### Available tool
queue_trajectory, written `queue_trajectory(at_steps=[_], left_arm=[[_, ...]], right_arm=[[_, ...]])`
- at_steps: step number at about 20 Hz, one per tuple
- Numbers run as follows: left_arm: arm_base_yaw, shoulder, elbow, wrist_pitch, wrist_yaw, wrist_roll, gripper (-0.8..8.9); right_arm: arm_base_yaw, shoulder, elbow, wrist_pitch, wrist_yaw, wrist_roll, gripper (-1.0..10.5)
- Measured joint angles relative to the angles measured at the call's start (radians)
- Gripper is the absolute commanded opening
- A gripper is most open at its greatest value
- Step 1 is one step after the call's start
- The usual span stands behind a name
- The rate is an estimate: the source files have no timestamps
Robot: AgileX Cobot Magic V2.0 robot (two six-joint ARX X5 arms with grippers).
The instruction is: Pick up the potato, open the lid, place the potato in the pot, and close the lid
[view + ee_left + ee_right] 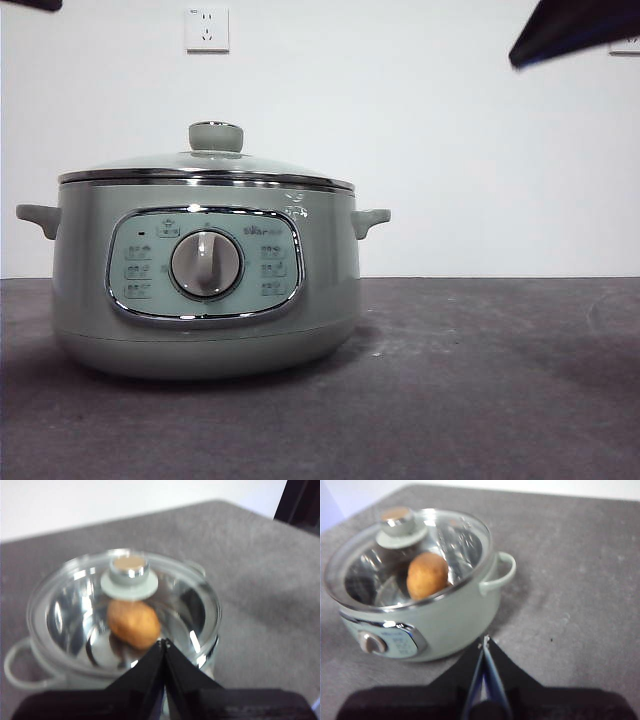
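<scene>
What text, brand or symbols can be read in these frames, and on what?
None is readable.
Pot panel: a small brand mark beside the dial and icon labels on both sides, too small to read.
Pot wall under the lid: small white pictograms, no words.

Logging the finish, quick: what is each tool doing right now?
Left tool: shut, holding nothing, above the lid.
Right tool: shut, holding nothing, beside the pot.

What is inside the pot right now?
Through the glass lid, the potato lies on the shiny inner bowl of the pot. The lid's knob covers part of the floor, and from the front nothing inside shows.
</scene>
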Motion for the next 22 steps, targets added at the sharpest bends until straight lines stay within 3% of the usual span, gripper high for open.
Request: queue_trajectory(at_steps=[11,15,18,22], left_arm=[[0.0,0.023,0.0,-0.077,0.0,-0.008,-0.03],[0.018,-0.014,0.0,-0.068,-0.067,0.112,-0.04],[0.12,-0.08,-0.006,-0.021,-0.07,0.178,-0.04],[0.319,-0.202,-0.117,0.068,-0.006,0.191,-0.04]], right_arm=[[0.0,0.001,-0.001,-0.03,-0.002,0.0,0.0],[0.0,0.001,-0.001,-0.032,-0.002,0.0,0.0],[0.0,0.001,-0.001,-0.032,-0.002,0.0,0.0],[0.0,0.001,-0.001,-0.032,-0.002,0.0,0.0]])
